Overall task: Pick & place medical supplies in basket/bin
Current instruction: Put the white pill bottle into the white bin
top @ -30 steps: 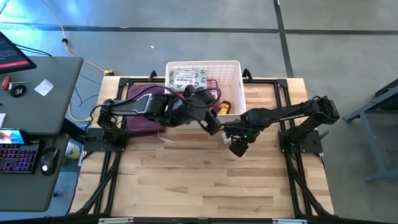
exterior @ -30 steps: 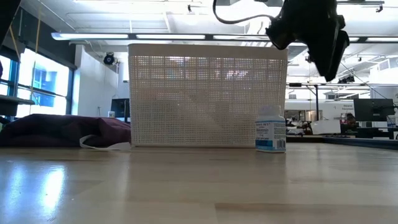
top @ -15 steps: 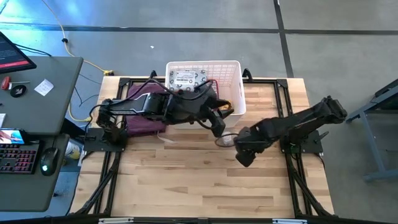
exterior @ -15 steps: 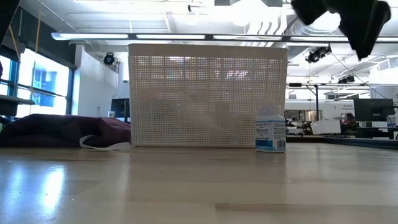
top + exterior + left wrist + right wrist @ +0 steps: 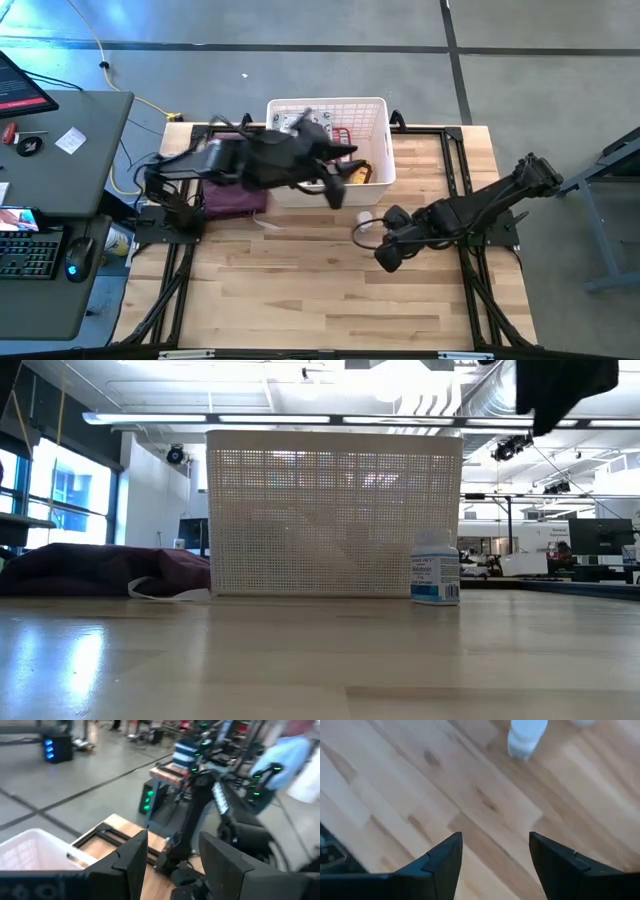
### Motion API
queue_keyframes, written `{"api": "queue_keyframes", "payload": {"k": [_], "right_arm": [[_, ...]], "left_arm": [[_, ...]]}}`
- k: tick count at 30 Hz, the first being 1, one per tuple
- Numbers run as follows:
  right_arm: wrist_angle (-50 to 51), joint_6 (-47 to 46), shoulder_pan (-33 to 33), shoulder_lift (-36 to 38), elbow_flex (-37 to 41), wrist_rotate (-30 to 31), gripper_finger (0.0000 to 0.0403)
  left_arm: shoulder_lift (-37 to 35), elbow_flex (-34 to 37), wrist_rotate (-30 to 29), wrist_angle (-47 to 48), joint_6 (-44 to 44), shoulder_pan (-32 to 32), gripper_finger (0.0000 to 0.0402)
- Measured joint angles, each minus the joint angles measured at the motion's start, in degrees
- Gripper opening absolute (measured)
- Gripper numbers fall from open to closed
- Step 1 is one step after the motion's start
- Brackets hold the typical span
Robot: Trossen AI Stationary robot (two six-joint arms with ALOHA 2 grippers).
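Observation:
The white basket (image 5: 330,115) stands at the table's far middle, holding a grey-white wipes packet (image 5: 297,121), a red item and an amber jar (image 5: 357,172). A small white bottle with a blue label (image 5: 435,567) stands upright on the table just in front of the basket's near right corner (image 5: 366,217). My left gripper (image 5: 335,193) hangs high above the basket's near wall, open and empty (image 5: 174,837), pointing nearly level. My right gripper (image 5: 385,257) hovers open (image 5: 495,840) over bare wood near the bottle (image 5: 526,737), on its near side.
A large maroon fabric pouch (image 5: 235,190) lies left of the basket, its white strap (image 5: 170,595) on the table. Black frame rails (image 5: 470,290) run along the table's sides. Bare wood (image 5: 320,300) fills the near half. A desk with a keyboard stands off the left edge.
My left gripper has risen higher above the basket's near wall and tipped up toward level. My right gripper has drawn away from the bottle toward the near edge, rising a little and turning. The bottle has stayed upright in place.

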State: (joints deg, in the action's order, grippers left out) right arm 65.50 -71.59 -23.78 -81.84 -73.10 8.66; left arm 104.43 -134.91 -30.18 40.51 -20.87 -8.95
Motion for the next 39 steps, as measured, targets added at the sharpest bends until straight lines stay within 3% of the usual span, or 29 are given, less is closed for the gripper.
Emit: {"api": "queue_keyframes", "payload": {"k": [2,6,13,17,21,25,30,39], "right_arm": [[-0.8,-0.5,-0.7,0.0,0.0,3.4,0.022],[-1.8,-2.5,-0.6,0.0,0.0,4.6,0.022],[-5.2,-5.0,1.3,-0.3,2.2,9.2,0.022],[-17.0,-7.3,3.7,-0.4,7.5,9.2,0.022],[-29.3,-6.5,5.9,-0.4,13.3,9.4,0.022],[-28.3,-6.3,6.8,-0.4,14.0,13.4,0.022],[-27.3,0.5,7.6,-0.7,13.9,17.0,0.022],[-26.7,5.0,9.7,-7.5,13.9,10.5,0.022]], "left_arm": [[-2.2,0.0,3.1,1.5,1.6,0.0,0.0209],[-6.2,-0.1,8.4,7.3,3.2,0.0,0.0209],[-11.3,-0.1,7.9,22.2,6.7,1.9,0.0209],[-12.2,-0.1,16.6,28.7,8.2,5.5,0.0209],[-12.9,0.0,19.8,35.7,10.4,7.1,0.0209],[-14.2,0.0,20.6,38.2,15.7,7.9,0.0209],[-16.9,-0.1,22.3,40.9,19.5,13.2,0.0209],[-19.3,-0.1,23.6,41.9,22.5,22.4,0.0209]]}}
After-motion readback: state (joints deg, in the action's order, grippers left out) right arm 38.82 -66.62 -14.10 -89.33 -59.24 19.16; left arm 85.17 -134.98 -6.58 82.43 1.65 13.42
